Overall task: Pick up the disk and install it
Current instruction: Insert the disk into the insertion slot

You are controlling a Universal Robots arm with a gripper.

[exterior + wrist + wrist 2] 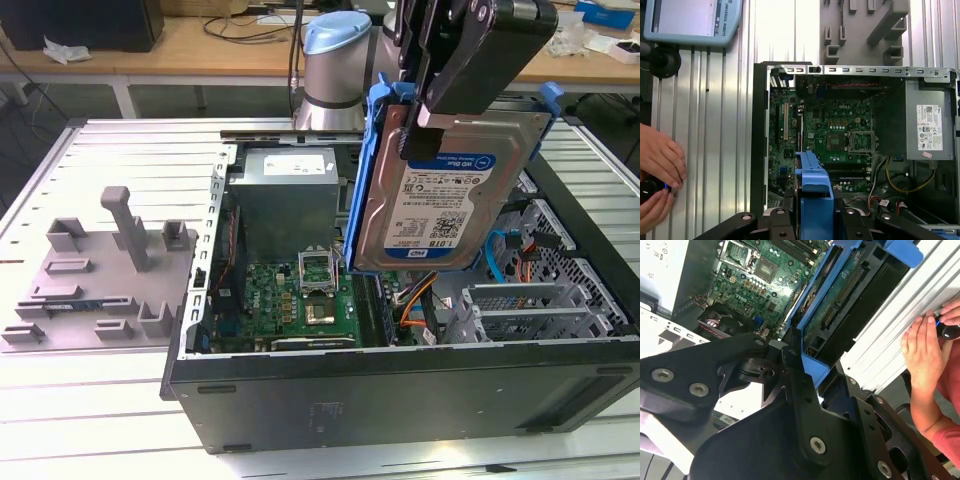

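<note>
Hanging upright over the open case, the disk is clamped at its top edge by the hand; any slip or swing could smack the motherboard or snag the cables

You have an open black metal computer case lying on the ribbed silver table. Inside it, a green motherboard sits beside a boxy grey power supply. A grey plastic fixture stands at the exterior view's left.
</note>
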